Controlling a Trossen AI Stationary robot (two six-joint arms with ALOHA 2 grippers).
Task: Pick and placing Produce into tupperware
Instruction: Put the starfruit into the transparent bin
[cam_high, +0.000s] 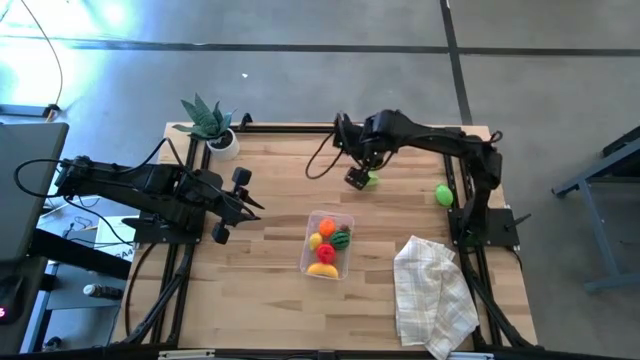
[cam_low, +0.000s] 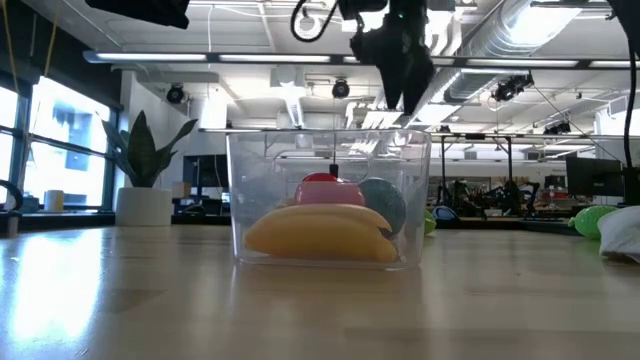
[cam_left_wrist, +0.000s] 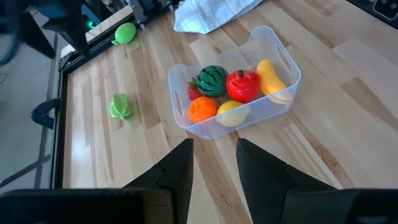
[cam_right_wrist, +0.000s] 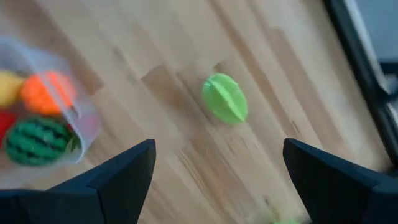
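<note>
Two green pieces are left out on the bench (cam_high: 270, 170) — a ridged one (cam_high: 371, 180) beside the right tool (cam_high: 356, 179), and a smoother one (cam_high: 444, 195) farther off toward the right arm's base. Your tub (cam_high: 328, 244) sits mid-bench and already holds the banana (cam_high: 322, 269), lemon (cam_high: 315, 241), orange (cam_high: 327, 227), red piece (cam_high: 326, 251) and watermelon (cam_high: 342, 239). The right tool hovers over the ridged piece with its fingers spread wide and nothing in them; its wrist view puts the piece (cam_right_wrist: 225, 98) ahead of the gap, not yet between the fingers. The left tool (cam_high: 228, 206) waits left of the tub, fingers partly apart, holding nothing. Watch your approach: the piece looks small, rounded and light, so if you come down off-centre one finger could touch first and push it rolling across the wood — possibly toward the bench's back edge, which is near. Close too high on its curve and it may squirt out. On the carry, the tub is nearly full, so a drop from height could bounce off the fruit inside and land back on the bench; lowering too far could bump the light tub and slide it. The cloth (cam_high: 434, 296) lies clear of your path.
</note>
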